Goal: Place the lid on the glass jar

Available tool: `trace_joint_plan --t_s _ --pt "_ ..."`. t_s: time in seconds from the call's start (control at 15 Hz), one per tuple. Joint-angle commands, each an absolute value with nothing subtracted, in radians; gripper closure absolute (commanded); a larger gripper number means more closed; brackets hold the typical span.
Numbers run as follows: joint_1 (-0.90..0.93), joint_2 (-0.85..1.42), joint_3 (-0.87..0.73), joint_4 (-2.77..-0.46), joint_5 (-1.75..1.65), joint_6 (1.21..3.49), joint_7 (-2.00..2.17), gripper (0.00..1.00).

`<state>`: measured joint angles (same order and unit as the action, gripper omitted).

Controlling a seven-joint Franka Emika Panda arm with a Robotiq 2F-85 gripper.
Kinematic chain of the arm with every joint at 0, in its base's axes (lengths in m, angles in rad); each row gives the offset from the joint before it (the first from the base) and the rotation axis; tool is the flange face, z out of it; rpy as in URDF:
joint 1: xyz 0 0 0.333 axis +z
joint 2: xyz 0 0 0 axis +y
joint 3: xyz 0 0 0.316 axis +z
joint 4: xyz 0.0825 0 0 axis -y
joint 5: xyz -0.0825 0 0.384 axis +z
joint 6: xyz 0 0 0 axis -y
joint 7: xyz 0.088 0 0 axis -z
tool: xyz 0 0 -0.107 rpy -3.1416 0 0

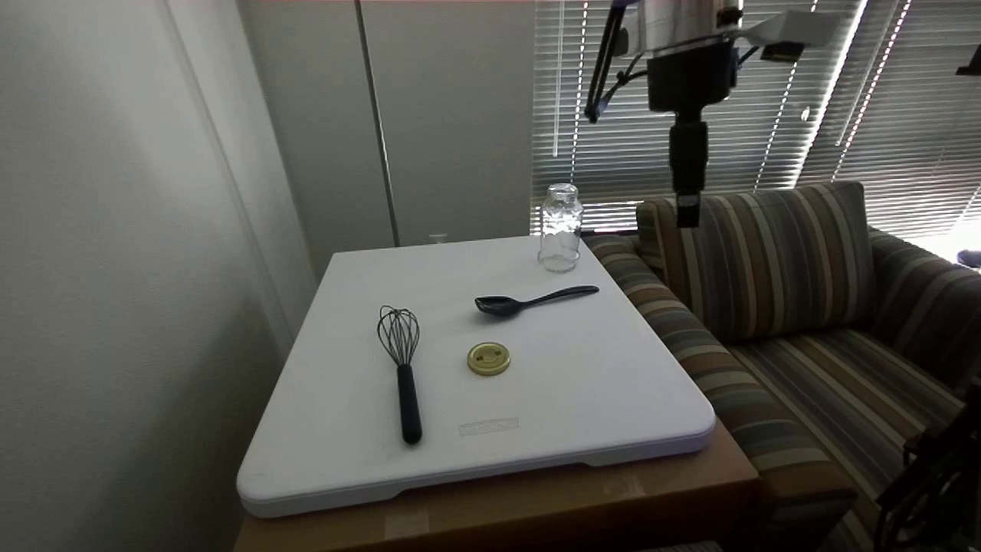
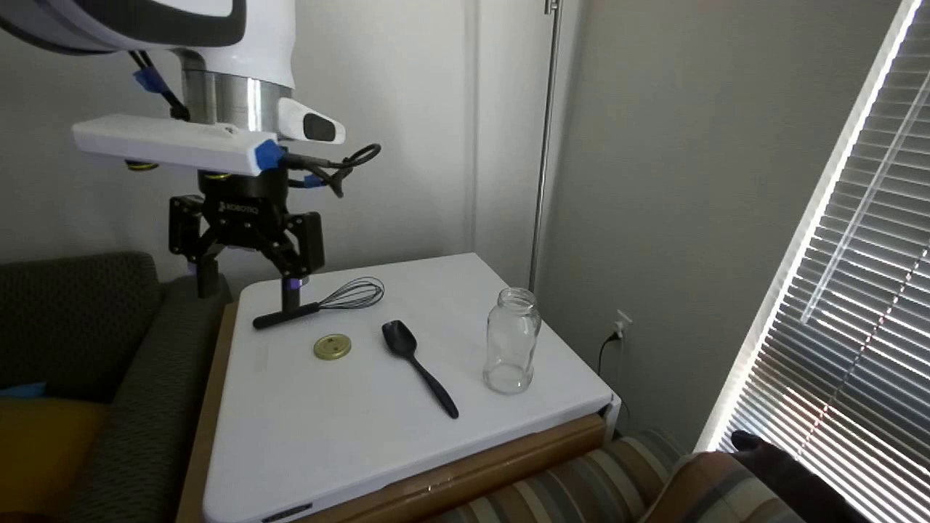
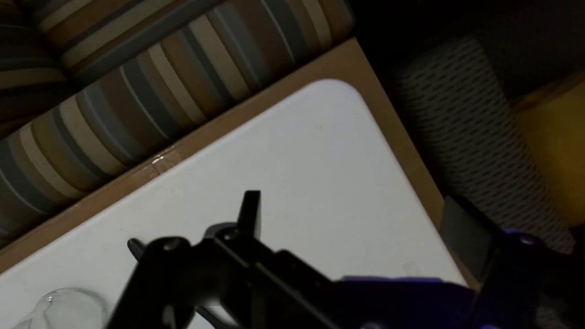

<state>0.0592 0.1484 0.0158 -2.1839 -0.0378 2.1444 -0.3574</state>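
Left to right in an exterior view: whisk, well inside the left edge of the desk; lid, flat, bare surface around it; black spoon; glass jar, upright, far right corner; pincer, raised, fingers spread wide.

Lid and glass jar: separate, both on the white worktop.
The lid is a gold-coloured disc with two small dark marks on its visible face, lying flat, well apart from the jar. The jar is clear, taller than wide, narrowing to a neck; it stands upright near a corner, mouth open, only partly shown in the wrist view.
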Motion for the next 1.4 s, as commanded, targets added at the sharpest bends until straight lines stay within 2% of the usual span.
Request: trace_joint_plan --t_s 0.0,0.13,0.2,0.67,1.13,1.33 --pt "0.067 0.249 0.062 -2.168 0.047 2.309 -0.220 0.00" --pt "0.075 0.309 0.087 -2.157 0.080 2.401 -0.188 0.00" --pt "0.068 0.249 0.082 -2.180 0.043 2.339 -0.206 0.00" --pt "0.083 0.348 0.093 -2.136 0.029 2.414 -0.163 0.00" --pt "0.077 0.498 0.132 -1.973 0.033 2.395 -0.249 0.00" --pt "0.080 0.478 0.134 -1.996 0.039 2.394 -0.235 0.00"
